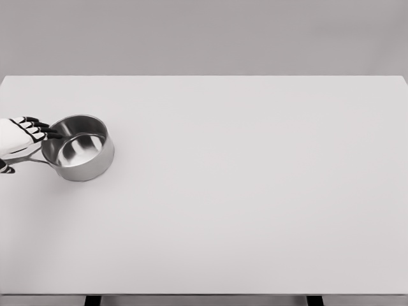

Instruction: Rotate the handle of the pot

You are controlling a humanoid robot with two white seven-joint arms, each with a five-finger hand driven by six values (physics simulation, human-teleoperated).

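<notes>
A small steel pot (80,148) stands upright on the white table (242,191) near its left edge. Its thin metal handle (29,158) points left toward the frame edge. My left hand (25,137) comes in from the left and lies over the handle, its dark fingertips (50,131) resting at the pot's left rim and its thumb low at the frame edge under the handle. The fingers look stretched out over the handle. My right arm does not show.
The table's far edge runs across the top of the view and its front edge along the bottom. The pot sits close to the left edge.
</notes>
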